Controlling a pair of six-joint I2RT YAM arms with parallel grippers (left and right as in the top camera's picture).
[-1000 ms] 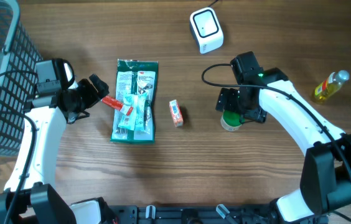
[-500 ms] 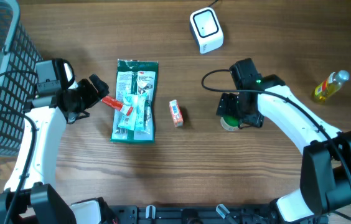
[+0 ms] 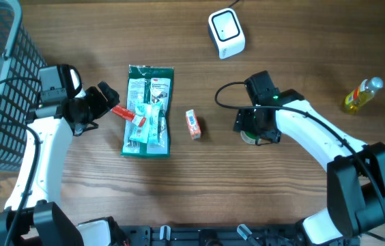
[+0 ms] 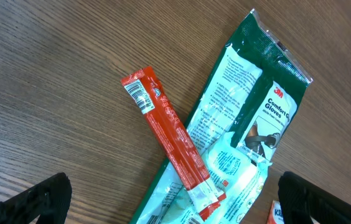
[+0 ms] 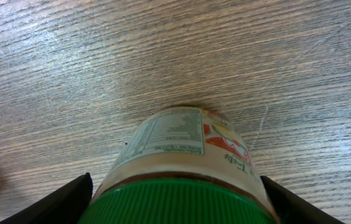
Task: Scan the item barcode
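A jar with a green lid (image 3: pixel 250 136) and a printed label stands on the table right of centre. My right gripper (image 3: pixel 254 127) is down over it. In the right wrist view the jar (image 5: pixel 175 149) fills the gap, with a dark finger (image 5: pixel 70 199) close beside each side and the jaws open. The white scanner (image 3: pixel 226 33) sits at the back of the table. My left gripper (image 3: pixel 104 102) hovers open at the left, above a red sachet (image 4: pixel 169 140) that lies on a green glove pack (image 4: pixel 250 118); nothing is between its fingers.
A small orange box (image 3: pixel 192 124) lies between the glove pack (image 3: pixel 148 109) and the jar. A yellow bottle (image 3: pixel 363 93) stands at the far right. A dark wire basket (image 3: pixel 1 89) stands at the left edge.
My right gripper has shifted left and down around the jar, and its jaws have narrowed toward the jar's sides. The left arm has not moved.
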